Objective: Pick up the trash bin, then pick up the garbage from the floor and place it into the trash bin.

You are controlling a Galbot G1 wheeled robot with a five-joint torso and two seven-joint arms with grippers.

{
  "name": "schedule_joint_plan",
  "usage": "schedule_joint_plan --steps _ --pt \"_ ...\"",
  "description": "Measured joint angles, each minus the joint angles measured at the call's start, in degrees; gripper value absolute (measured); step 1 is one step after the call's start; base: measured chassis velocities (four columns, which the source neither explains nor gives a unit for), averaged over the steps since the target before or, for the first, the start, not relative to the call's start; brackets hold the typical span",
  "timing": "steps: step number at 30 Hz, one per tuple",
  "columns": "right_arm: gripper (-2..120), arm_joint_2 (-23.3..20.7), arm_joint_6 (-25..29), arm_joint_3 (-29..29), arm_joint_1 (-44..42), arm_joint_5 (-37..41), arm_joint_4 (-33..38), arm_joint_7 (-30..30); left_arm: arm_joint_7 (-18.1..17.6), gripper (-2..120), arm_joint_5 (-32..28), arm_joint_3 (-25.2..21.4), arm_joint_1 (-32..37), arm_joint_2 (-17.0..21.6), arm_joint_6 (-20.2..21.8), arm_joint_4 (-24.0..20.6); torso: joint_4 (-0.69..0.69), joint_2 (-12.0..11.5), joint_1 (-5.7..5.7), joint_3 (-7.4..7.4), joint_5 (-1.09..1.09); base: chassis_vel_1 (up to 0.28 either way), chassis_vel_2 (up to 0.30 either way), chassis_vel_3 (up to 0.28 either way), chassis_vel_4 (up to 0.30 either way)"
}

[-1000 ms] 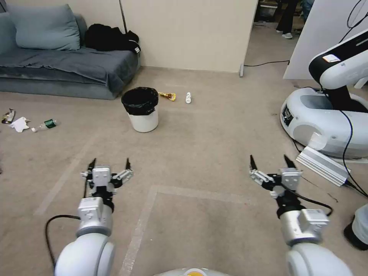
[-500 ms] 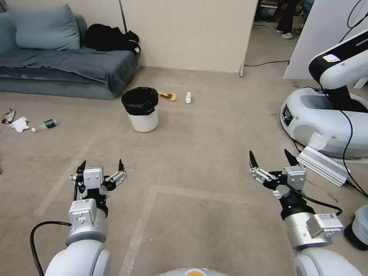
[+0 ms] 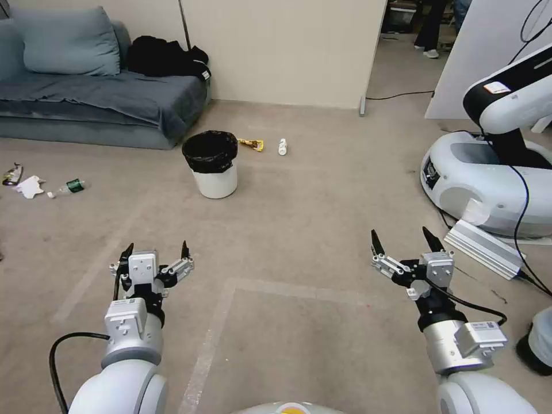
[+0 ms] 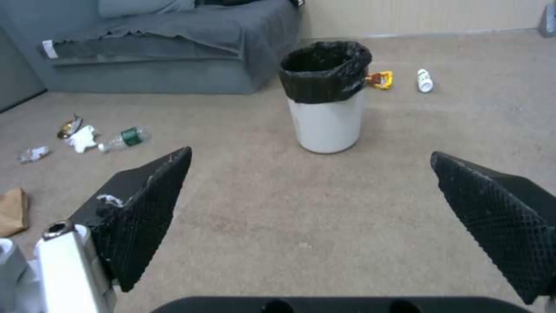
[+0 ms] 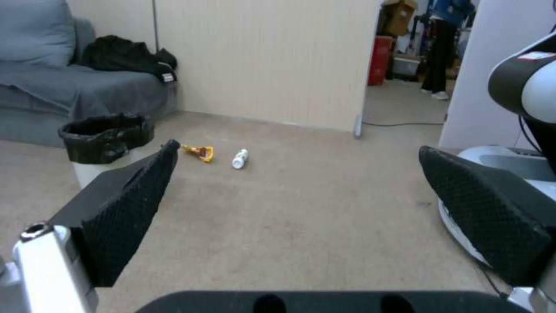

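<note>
One trash bin (image 3: 210, 164) stands at 11 o'clock; two litter pieces, yellow wrapper (image 3: 252, 144) and white bottle (image 3: 282, 146), lie beyond. Left pincer (image 3: 155, 251) and right pincer (image 3: 402, 239) are both spread, empty.

The trash bin (image 3: 210, 165) stands upright on the floor (image 3: 322, 195) ahead, in front of the sofa's (image 3: 92, 92) right end. Just behind it to the right lie a snack wrapper (image 3: 252, 144) and, a little farther right, a small bottle (image 3: 282, 146). Well off to the left, before the sofa, lie a bottle (image 3: 68, 187), a crumpled tissue (image 3: 29, 187) and a wrapper (image 3: 11, 173) close together. Another robot's base (image 3: 489, 178) sits at the right. The left gripper (image 3: 155, 253) and right gripper (image 3: 403, 241) hang over the near floor, well apart.
</note>
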Motion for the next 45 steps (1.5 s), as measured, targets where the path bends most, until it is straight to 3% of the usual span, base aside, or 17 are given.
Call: schedule_joint_plan --steps 14,40,42,45 --pt "100 0.0 0.1 1.0 -0.1 -1.1 -0.3 -0.9 -0.5 100 -0.6 -0.8 0.0 0.7 0.5 -0.5 0.0 0.0 0.0 0.01 0.0 -0.173 0.162 0.166 -0.172" --pt "100 0.0 0.3 1.0 0.3 -1.3 -1.0 -0.9 -0.8 100 -0.6 -1.3 -0.4 0.2 0.5 -0.2 0.02 0.0 0.0 0.01 0.02 -0.32 0.324 0.319 -0.316" --pt "100 0.0 0.9 1.0 0.2 -1.4 -1.2 -1.1 -0.8 100 -0.5 -1.2 -0.5 0.0 0.5 0.5 0.0 0.0 0.01 0.01 -0.06 -0.329 0.334 0.306 -0.317" --pt "100 0.0 2.0 1.0 0.1 -1.5 -1.6 -1.4 -1.1 100 -0.3 -0.8 -0.6 -0.2 0.5 1.1 0.0 0.0 0.01 0.01 0.02 -0.304 0.294 0.295 -0.297"
